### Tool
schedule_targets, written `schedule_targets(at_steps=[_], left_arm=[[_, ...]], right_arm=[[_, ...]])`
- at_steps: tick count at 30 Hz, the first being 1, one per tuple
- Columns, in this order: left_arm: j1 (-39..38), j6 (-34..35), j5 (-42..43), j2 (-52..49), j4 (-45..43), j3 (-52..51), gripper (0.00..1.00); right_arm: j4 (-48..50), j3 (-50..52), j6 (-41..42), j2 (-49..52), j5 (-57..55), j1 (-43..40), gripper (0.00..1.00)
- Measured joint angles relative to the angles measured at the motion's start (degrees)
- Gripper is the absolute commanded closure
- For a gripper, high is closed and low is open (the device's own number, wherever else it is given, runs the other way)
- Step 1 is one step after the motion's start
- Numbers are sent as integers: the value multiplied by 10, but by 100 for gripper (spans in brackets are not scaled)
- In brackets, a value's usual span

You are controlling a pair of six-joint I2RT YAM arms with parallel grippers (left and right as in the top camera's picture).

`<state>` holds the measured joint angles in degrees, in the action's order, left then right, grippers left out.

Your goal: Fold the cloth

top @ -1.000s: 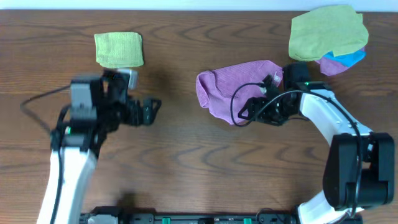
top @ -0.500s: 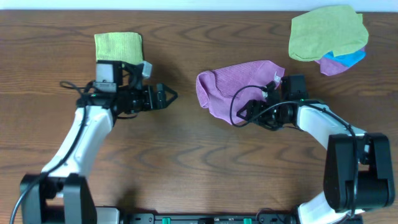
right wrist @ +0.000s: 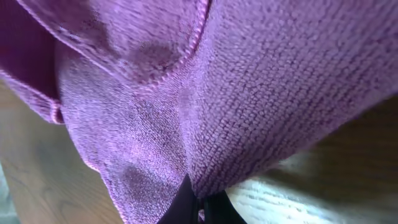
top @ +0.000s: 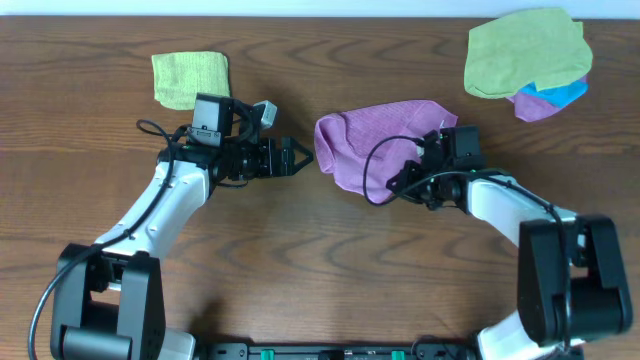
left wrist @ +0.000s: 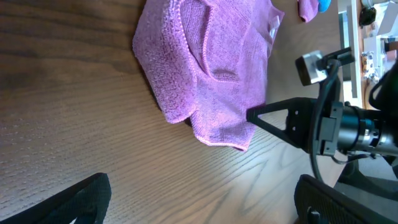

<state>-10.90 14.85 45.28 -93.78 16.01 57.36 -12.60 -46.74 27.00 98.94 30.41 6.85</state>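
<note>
Cloth [top: 372,138] rumpled on table [top: 300,260]; right gripper [right wrist: 194,200] pinched closed on cloth hem; left gripper [top: 303,158] spread wide, just beside cloth's left edge

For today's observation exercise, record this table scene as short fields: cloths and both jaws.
Task cloth: purple cloth, crumpled, mid-table
Right jaws: shut on its lower edge
Left jaws: open, just left of it, not touching
Top left: lime-green cloth, folded
Top right: green cloth over blue cloth and second purple cloth
</note>
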Motion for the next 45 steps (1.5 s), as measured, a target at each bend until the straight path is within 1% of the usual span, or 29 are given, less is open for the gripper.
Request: schedule_targets(at_steps=[3,5,6,7,9,10,14,19,22,24,28,34,40,45], left_arm=[[0,2,0,0,0,0,5],[0,3,0,0,0,0,5],[0,4,0,0,0,0,5],[0,4,0,0,0,0,5],[0,4,0,0,0,0,5],[0,4,0,0,0,0,5],[0,4,0,0,0,1,5],[0,4,0,0,0,1,5],[0,4,0,0,0,1,5],[0,4,0,0,0,1,5],[0,4,0,0,0,1,5],[0,4,0,0,1,1,5],[0,4,5,0,2,1,4],[0,4,7,0,2,1,5]], right_arm=[[-42,0,-8,-55,-16,-5,98],[-95,-4,-14,-109,-36,-8,76],[-123,-7,-21,-134,-48,-9,69],[-148,-9,-24,-155,-58,-8,59],[-200,-16,-34,-195,-79,-8,37],[-224,-17,-37,-208,-92,-8,32],[-315,-19,-48,-254,-146,-8,25],[-360,-19,-50,-264,-173,-8,21],[-364,-18,-48,-262,-174,-8,22],[-350,-13,-42,-257,-174,-8,25],[-286,23,-21,-240,-171,-8,32],[-184,94,18,-214,-154,-8,37],[-103,128,54,-193,-142,-8,39],[-66,131,72,-166,-134,-8,40]])
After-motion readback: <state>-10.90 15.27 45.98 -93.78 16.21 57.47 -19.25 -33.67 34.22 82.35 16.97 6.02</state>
